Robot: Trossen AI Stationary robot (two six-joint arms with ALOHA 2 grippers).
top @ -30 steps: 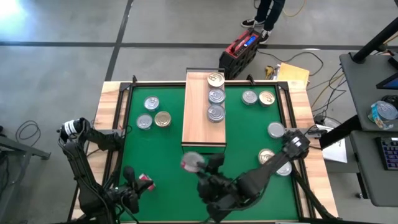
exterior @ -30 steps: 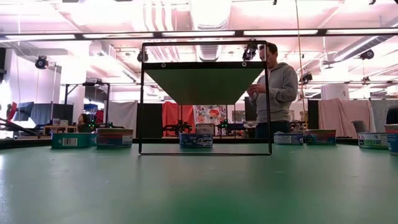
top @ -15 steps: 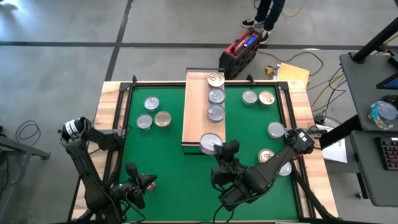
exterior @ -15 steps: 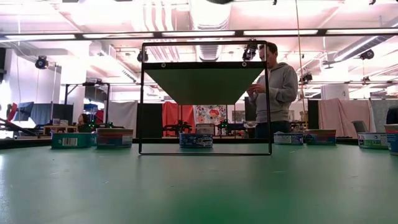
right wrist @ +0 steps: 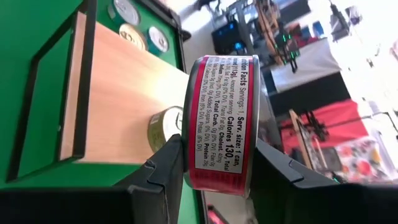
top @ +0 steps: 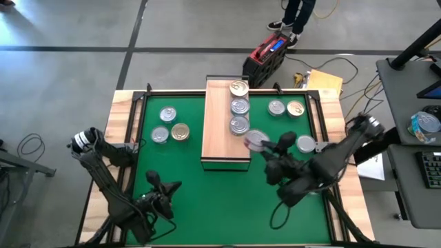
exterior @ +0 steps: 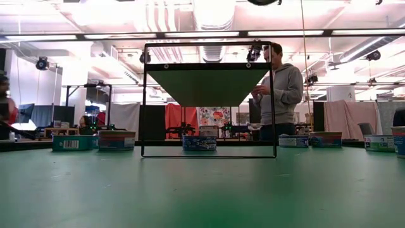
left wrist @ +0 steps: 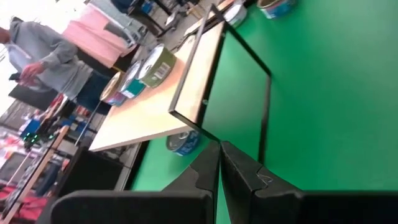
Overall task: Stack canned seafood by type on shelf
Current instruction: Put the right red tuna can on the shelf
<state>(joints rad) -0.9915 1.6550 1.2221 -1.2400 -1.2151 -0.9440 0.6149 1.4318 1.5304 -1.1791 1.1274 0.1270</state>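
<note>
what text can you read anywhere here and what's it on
"Nutrition Facts", "Serv. size: 1 can", "Calories 130": on the red label of the can held in the right gripper.
The smaller lines on that label, "Total Fat 0g", "Total Carb." and the like: only partly readable.
Labels on the cans on the shelf and on the cans on the mat: too small or blurred to read.
</note>
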